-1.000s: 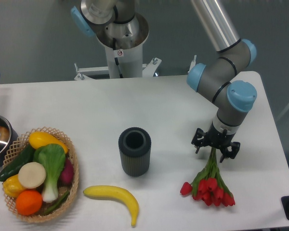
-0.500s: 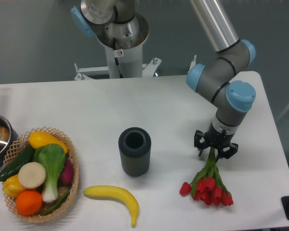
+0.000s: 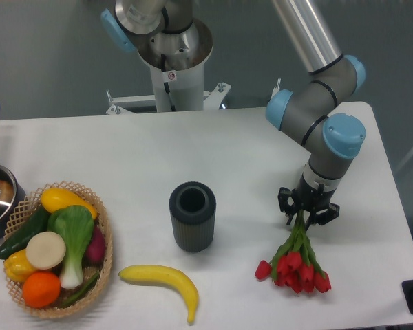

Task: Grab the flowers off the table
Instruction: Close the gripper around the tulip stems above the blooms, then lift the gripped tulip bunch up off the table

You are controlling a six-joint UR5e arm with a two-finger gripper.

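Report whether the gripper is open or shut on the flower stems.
Not yet shut on the flowers: the gripper fingers are still closing around the green stems at their top end.

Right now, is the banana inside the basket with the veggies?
No, the banana lies on the table, to the right of the basket.

Gripper (image 3: 307, 214) closing around the green stems of the flowers (image 3: 294, 262), right of the dark ribbed cylinder (image 3: 192, 216) on the table (image 3: 193, 144). A banana (image 3: 162, 280) lies just in front of the cylinder; a basket (image 3: 103, 237) of produce sits to its left.
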